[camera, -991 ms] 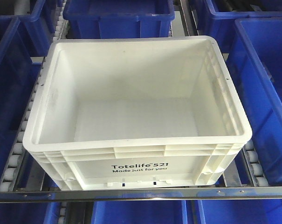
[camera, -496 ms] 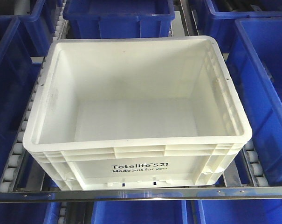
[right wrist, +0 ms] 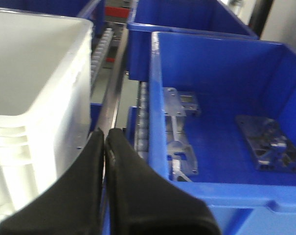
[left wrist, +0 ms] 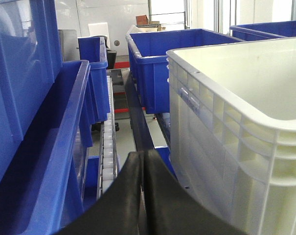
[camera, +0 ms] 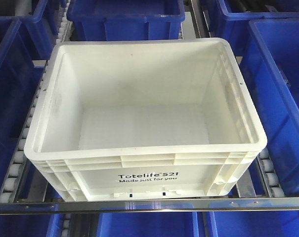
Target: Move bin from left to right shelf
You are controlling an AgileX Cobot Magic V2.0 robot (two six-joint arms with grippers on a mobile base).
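The white bin stands empty on the roller shelf in the front view, its "Totelife 521" print facing me. Neither gripper shows in that view. In the left wrist view my left gripper is shut with nothing in it, in the gap just left of the bin's ribbed wall. In the right wrist view my right gripper is shut and empty too, in the gap between the bin's right wall and a blue bin.
Blue bins surround the white one on all sides. The one to the right holds grey metal brackets. Roller tracks and a metal front rail border the shelf lane. Another blue bin stands close on the left.
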